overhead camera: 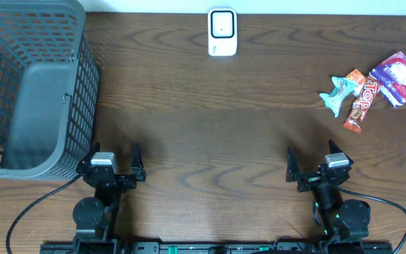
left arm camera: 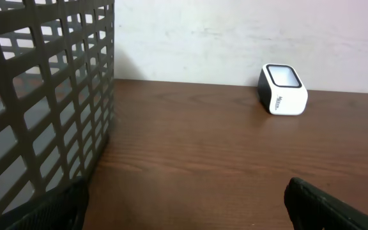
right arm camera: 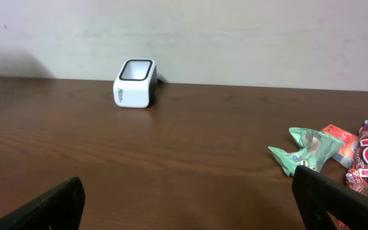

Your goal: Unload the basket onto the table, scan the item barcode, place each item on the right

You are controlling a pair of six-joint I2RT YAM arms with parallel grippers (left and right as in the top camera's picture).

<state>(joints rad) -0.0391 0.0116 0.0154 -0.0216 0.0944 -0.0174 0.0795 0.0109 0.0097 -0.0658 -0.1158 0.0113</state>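
Note:
The white barcode scanner (overhead camera: 223, 32) stands at the table's far edge, its dark window facing up; it also shows in the left wrist view (left arm camera: 283, 89) and the right wrist view (right arm camera: 135, 84). Several snack packets lie at the far right: a teal packet (overhead camera: 338, 94), a red Top bar (overhead camera: 361, 106), a purple packet (overhead camera: 398, 77). My left gripper (overhead camera: 111, 158) rests open at the near left, nothing between its fingers (left arm camera: 312, 204). Open too and empty is my right gripper (overhead camera: 313, 161) at the near right, short of the teal packet (right arm camera: 305, 150).
A tall grey lattice basket (overhead camera: 83, 106) fills the left side of the table, close beside the left gripper; its wall (left arm camera: 110, 64) takes up the left of that wrist view. A pale wall stands behind the scanner. Bare dark wood lies between the grippers and the scanner.

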